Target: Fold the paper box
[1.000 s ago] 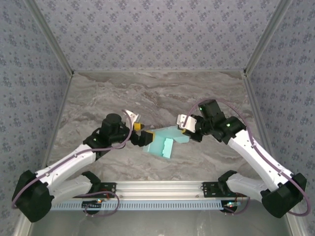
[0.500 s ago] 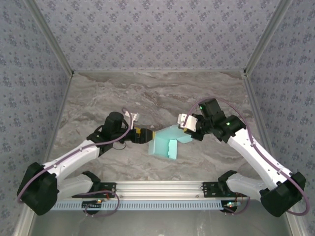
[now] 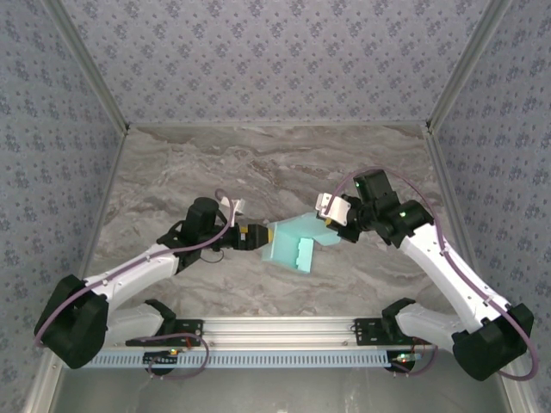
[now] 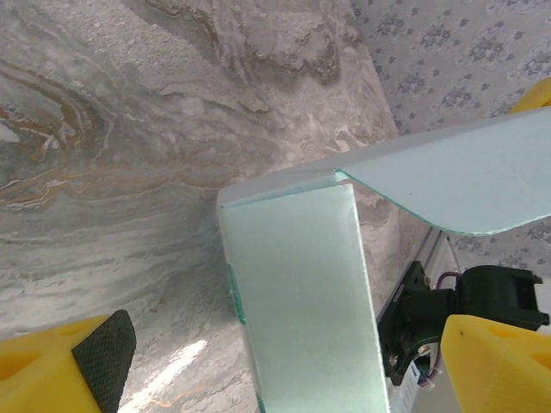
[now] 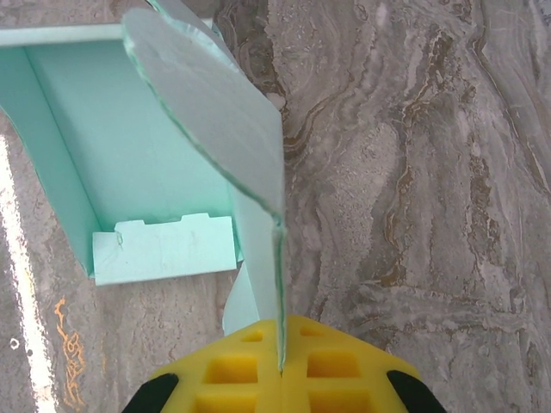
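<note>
On marble tabletop (image 3: 258, 163), right gripper (image 3: 332, 223) pinches paper box (image 3: 293, 243), left gripper (image 3: 259, 236) just beside.

Grey marble-look tabletop (image 3: 275, 163) — blue-grey floral wallpaper walls (image 3: 275, 60) on 3 sides, alu rail (image 3: 284, 327) at near edge.

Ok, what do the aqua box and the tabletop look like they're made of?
Paper box: thin matte card, pale aqua. Its folds are sharp, and in the right wrist view an edge looks thin as a line.
Table: grey veined stone look with a slight sheen. It may be marble or a printed laminate; I cannot tell which.
</note>
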Controlling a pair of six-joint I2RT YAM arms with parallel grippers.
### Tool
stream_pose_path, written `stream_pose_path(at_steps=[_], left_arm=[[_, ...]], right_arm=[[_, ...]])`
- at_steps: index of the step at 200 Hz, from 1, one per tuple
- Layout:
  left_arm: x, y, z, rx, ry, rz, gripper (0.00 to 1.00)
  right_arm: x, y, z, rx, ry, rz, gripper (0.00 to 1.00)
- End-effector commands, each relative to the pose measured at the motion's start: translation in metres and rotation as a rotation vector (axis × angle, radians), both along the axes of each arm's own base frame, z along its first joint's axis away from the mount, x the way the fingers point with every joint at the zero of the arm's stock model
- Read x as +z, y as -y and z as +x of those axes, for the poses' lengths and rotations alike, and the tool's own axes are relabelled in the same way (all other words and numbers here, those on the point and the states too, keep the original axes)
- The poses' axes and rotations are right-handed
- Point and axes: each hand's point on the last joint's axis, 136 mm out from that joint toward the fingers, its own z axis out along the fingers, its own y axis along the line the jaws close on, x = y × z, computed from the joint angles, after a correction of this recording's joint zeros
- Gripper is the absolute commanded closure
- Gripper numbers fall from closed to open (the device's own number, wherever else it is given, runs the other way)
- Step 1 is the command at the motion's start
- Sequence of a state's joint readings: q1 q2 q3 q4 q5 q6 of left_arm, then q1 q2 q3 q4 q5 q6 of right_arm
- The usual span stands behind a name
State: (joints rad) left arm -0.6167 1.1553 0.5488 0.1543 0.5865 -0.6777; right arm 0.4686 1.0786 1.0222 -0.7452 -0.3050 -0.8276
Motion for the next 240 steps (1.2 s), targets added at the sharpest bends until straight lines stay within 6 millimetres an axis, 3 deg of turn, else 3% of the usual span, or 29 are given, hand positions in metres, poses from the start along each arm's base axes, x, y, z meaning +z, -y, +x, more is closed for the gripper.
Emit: stream_pose_path(at_steps=[1, 44, 71, 92, 115, 133, 145, 169, 204, 221, 232, 240], left_arm=[[0.010, 0.013, -0.004, -0.055, 0.020, -0.053, 0.08], [-0.005, 0.020, 0.001, -0.059, -0.004, -0.015, 0.10], [-0.006, 0.022, 0.004, -0.062, 0.001, -0.018, 0.32], [0.002, 0.025, 0.005, -0.064, 0.020, -0.033, 0.41], [0.009, 0.027, 0.009, -0.057, 0.036, -0.046, 0.53], [0.012, 0.027, 0.012, -0.042, 0.038, -0.052, 0.56], [0.014, 0.026, 0.015, -0.026, 0.043, -0.050, 0.57], [0.016, 0.022, 0.024, 0.027, 0.045, -0.044, 0.58], [0.027, 0.020, 0.039, 0.100, 0.062, -0.057, 0.57], [0.030, 0.016, 0.047, 0.153, 0.060, -0.060, 0.57], [0.032, 0.012, 0.053, 0.197, 0.057, -0.064, 0.57], [0.034, 0.009, 0.057, 0.231, 0.054, -0.066, 0.57]], right_arm=[[0.017, -0.008, -0.004, 0.030, 0.027, 0.073, 1.00], [0.018, -0.012, -0.005, 0.046, 0.008, 0.110, 1.00], [0.016, -0.011, -0.005, 0.045, -0.001, 0.111, 1.00], [0.015, -0.014, -0.006, 0.057, -0.012, 0.121, 0.99], [0.021, -0.023, -0.015, 0.094, -0.061, 0.194, 0.87], [0.037, -0.025, -0.013, 0.078, -0.071, 0.309, 0.68], [0.054, -0.021, -0.006, 0.029, -0.044, 0.407, 0.60], [0.082, 0.000, 0.013, -0.128, 0.049, 0.558, 0.41], [0.102, 0.050, 0.038, -0.587, 0.073, 0.780, 0.38], [0.088, 0.082, 0.038, -0.903, -0.029, 0.935, 0.34], [0.061, 0.100, 0.031, -1.136, -0.170, 1.031, 0.33], [0.044, 0.102, 0.025, -1.210, -0.263, 1.078, 0.35]])
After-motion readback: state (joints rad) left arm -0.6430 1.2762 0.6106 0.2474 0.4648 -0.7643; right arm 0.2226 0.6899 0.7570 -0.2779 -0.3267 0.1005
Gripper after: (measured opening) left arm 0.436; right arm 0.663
